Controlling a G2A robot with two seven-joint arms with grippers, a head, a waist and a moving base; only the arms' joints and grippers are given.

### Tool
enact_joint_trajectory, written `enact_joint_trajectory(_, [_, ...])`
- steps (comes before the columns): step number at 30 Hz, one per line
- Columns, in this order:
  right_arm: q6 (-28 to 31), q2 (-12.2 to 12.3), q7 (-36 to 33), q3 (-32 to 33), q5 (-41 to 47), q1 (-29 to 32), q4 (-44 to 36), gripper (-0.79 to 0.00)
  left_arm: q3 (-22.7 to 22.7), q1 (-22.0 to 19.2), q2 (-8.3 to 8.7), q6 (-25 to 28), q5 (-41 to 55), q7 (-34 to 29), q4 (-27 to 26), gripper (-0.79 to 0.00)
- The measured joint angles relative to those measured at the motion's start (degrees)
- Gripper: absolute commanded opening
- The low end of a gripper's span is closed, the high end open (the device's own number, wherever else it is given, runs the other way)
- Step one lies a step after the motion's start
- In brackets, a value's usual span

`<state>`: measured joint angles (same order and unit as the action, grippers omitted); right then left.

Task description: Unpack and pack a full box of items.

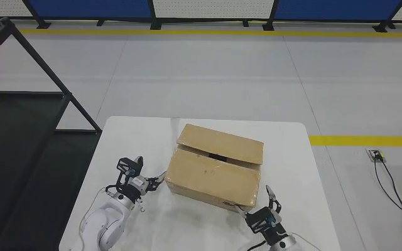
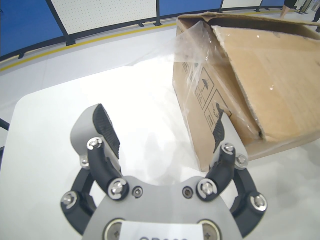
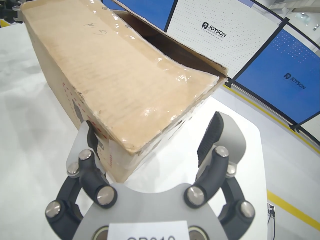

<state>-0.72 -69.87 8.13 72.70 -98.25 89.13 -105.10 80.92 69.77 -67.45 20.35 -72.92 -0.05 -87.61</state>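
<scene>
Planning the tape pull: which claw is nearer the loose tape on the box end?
Left. The left claw is beside the end of the box where the tape hangs; the right claw straddles the near corner at the opposite end.

Spread gripper (image 3: pixel 152 122) at box (image 3: pixel 112 63) corner

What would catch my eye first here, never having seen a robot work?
A cardboard box sits on the white table, its top flaps lowered with a dark gap between, clear tape hanging loose at one end. The left gripper is open beside that end; the right gripper is open around a near corner.
</scene>
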Motion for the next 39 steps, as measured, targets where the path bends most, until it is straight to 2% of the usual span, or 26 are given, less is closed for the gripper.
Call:
enact_joint_trajectory(14, [-3.4,-0.6,2.5,0.8,3.0,-0.4,1.2,0.0,-1.2,0.3,-0.07,-0.2,-0.9,-0.3,-1.2,0.0])
enact_joint_trajectory(21, [-2.0,-0.4,9.7,2.9,4.0,2.3,-0.1,0.0,3.2,1.8,0.4,-4.4,-1.2,-0.5,-2.0,0.0])
enact_joint_trajectory(26, [-0.1,0.0,17.2,5.4,4.9,5.8,-2.0,0.0,5.0,1.4,0.92,-8.4,-9.1,-0.8,-1.9,0.0])
enact_joint_trajectory(31, [2.1,0.5,22.4,7.7,3.8,9.4,-4.3,0.0,3.2,-2.7,1.28,-11.7,-22.5,1.5,1.7,0.0])
enact_joint_trajectory(36, [3.9,1.0,23.3,9.0,-0.4,12.2,-6.1,0.0,0.8,-7.4,1.41,-13.1,-32.3,4.7,6.7,0.0])
enact_joint_trajectory(39, [4.9,1.2,22.4,9.2,-2.3,12.7,-6.5,0.0,0.5,-8.0,1.36,-13.7,-33.2,4.8,7.4,0.0])
